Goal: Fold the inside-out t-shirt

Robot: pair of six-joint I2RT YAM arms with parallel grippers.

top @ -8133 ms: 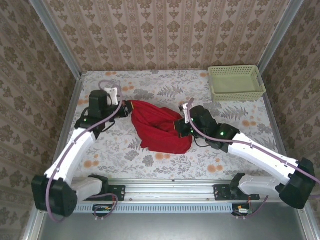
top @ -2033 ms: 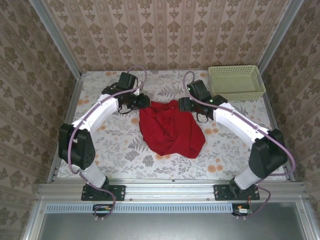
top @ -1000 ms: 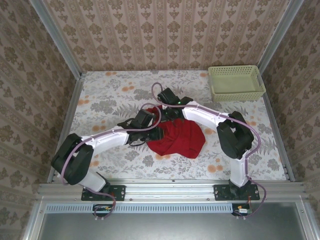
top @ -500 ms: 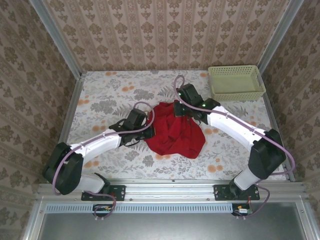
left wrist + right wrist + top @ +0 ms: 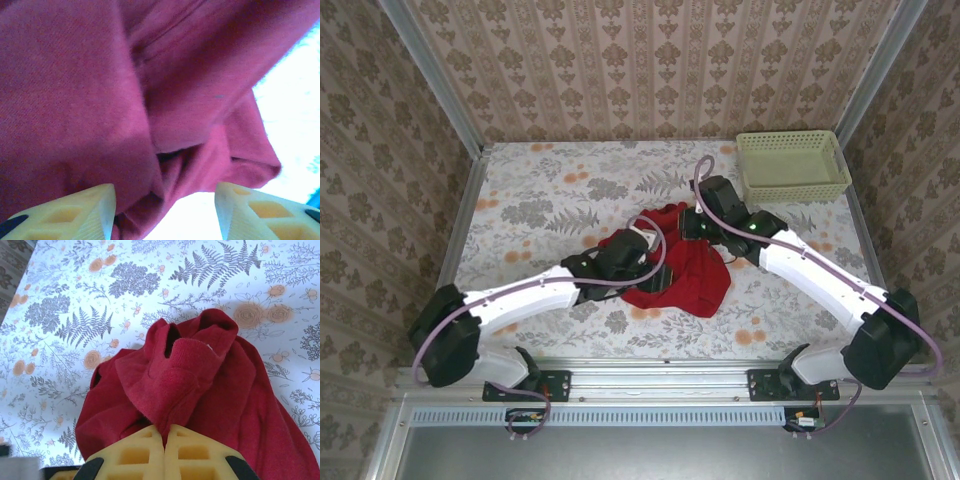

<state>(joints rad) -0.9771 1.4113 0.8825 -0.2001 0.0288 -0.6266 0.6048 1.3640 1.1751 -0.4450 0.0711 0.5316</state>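
The right claw (image 5: pixel 164 432) pinches a fold of the red t-shirt (image 5: pixel 210 385) with closed fingers, and the left claw (image 5: pixel 165 199) stands open close to the cloth.

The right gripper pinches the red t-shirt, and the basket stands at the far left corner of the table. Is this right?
No: the top view shows the basket at the far right corner of the table. The right gripper does pinch the red t-shirt.

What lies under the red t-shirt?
The floral table cover lies under the t-shirt. Near the left tool, a raised fold shows bright table beneath. The rest is hidden by bunched cloth.
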